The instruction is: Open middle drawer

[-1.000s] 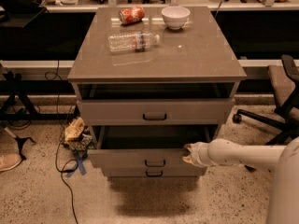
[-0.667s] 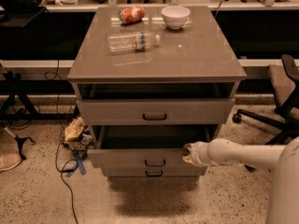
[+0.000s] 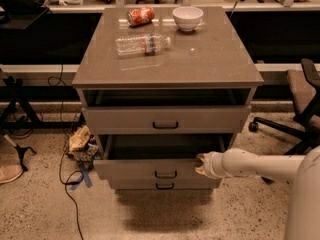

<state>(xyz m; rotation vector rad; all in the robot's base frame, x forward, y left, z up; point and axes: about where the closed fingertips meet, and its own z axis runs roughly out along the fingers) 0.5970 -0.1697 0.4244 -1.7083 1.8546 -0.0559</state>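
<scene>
My end effector (image 3: 201, 164) sits at the right end of the middle drawer (image 3: 145, 169), against the upper edge of its front. Its tip merges with that edge, but it is about half open, and I cannot tell whether it is still moving. My white arm (image 3: 255, 165) reaches in from the right, and its wide base is cut off at the lower right corner.

The middle drawer, second of three in the grey-beige bench (image 3: 215, 59), stands pulled out toward the camera, well forward of the fronts above and below. Its flat front carries a small black bar handle (image 3: 165, 174) at centre. The inside is shallow and lies in deep shadow, so nothing in it can be made out.

The bottom drawer (image 3: 165, 185) shows only as a narrow strip under the open one. A dark gap runs between the top drawer (image 3: 165, 119) and the bench top.

On the bench lie a red soda can (image 3: 140, 16) and a clear water bottle (image 3: 142, 44), both on their sides, and a white bowl (image 3: 188, 18) stands upright.

An office chair (image 3: 300, 91) is cropped at the right edge and a shoe (image 3: 10, 173) at the left.
</scene>
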